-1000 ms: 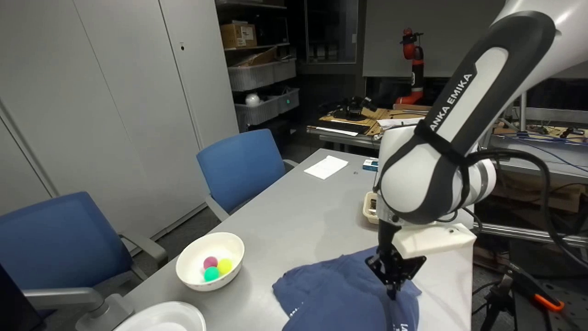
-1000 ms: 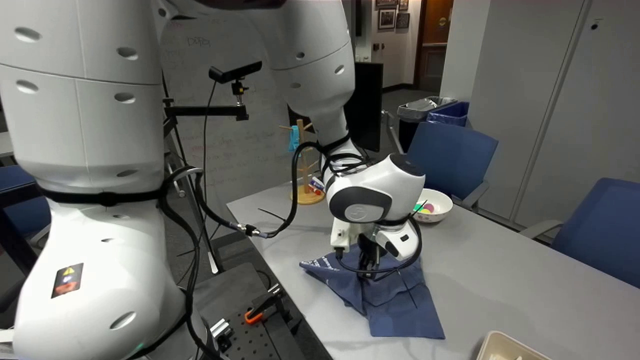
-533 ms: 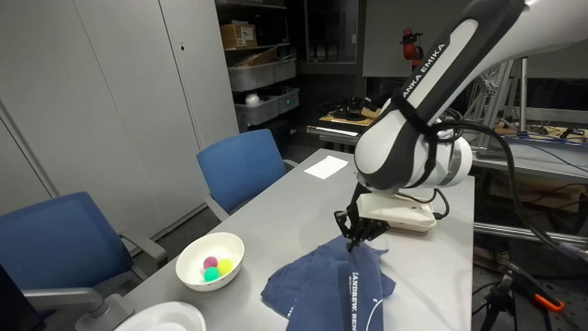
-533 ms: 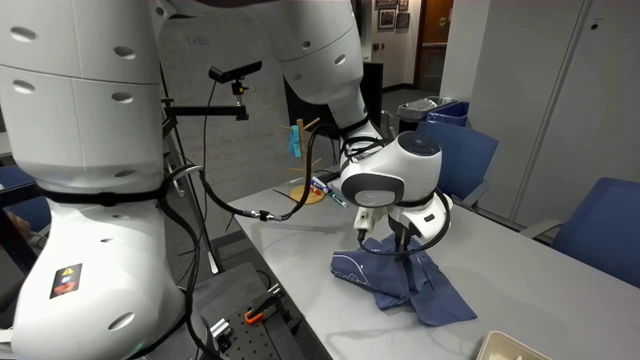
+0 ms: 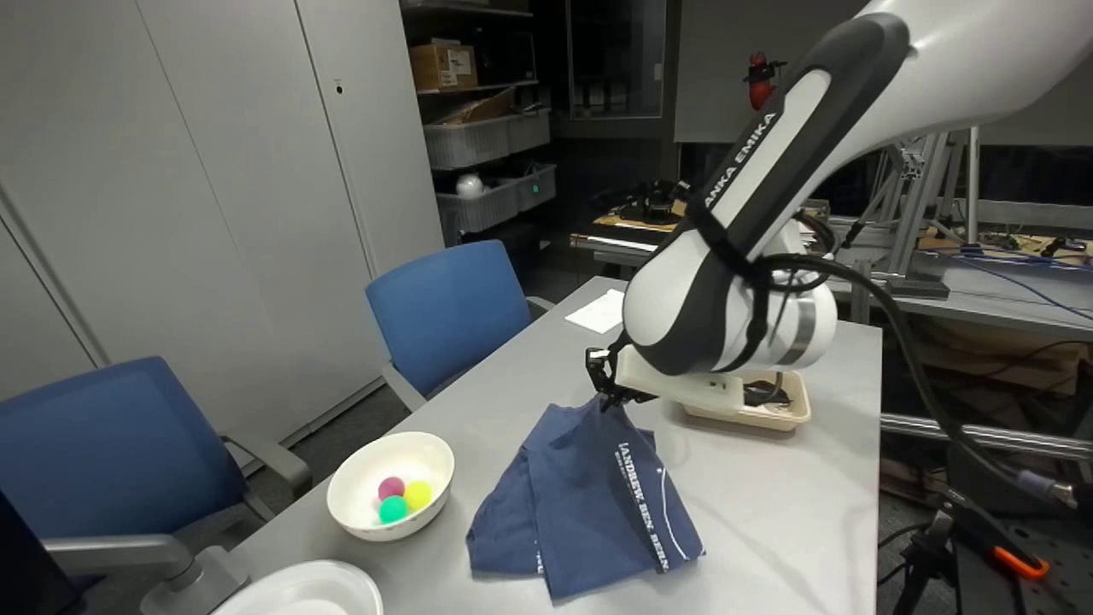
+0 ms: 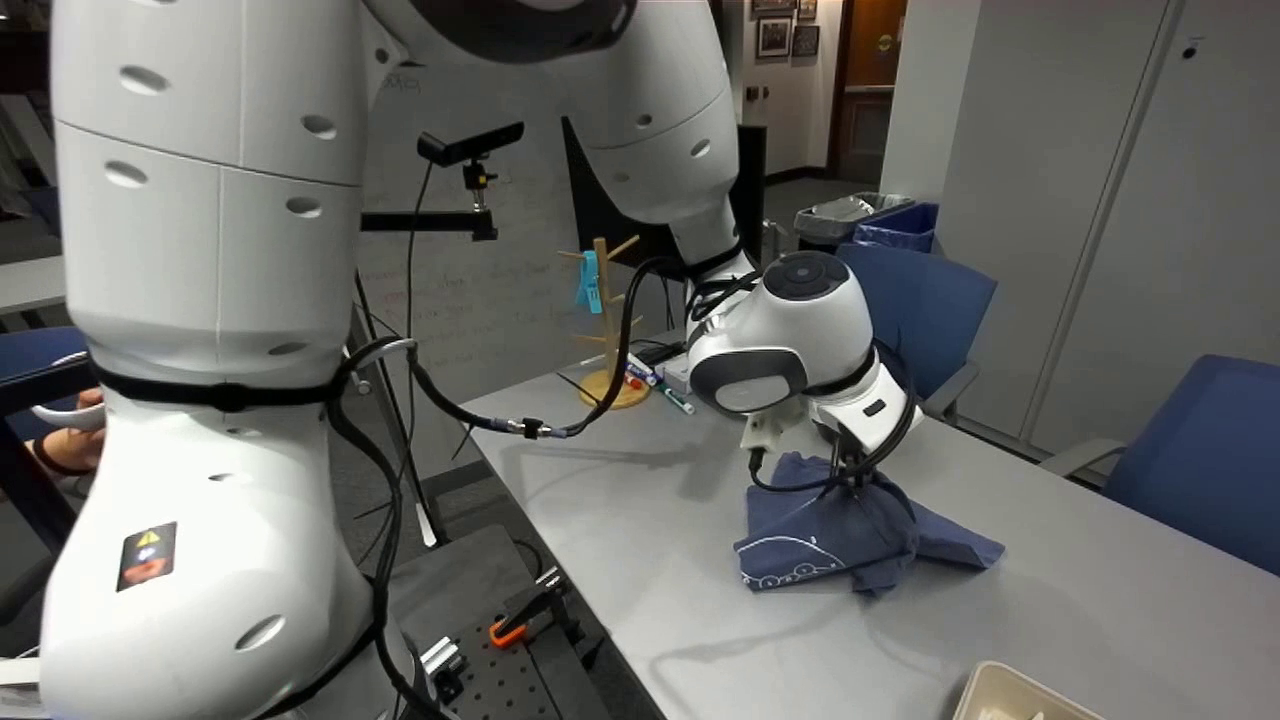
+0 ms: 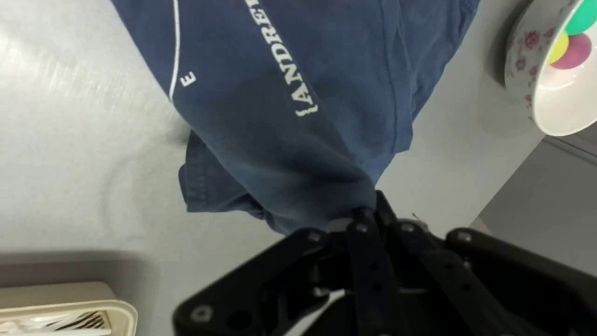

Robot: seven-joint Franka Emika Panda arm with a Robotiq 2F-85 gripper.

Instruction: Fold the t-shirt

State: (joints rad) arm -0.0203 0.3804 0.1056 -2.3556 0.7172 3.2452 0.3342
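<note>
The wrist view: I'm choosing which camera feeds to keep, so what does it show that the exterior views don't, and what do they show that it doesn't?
Only the wrist view clearly shows the pink flowers on the side of the white bowl and the black-and-white stripes in the beige tray.

Only the exterior views show the blue chair backs, in both, plus the white plate and the wooden stand, each in an exterior view.

All share the navy t-shirt, the gripper holding it, the tray and the grey tabletop.
</note>
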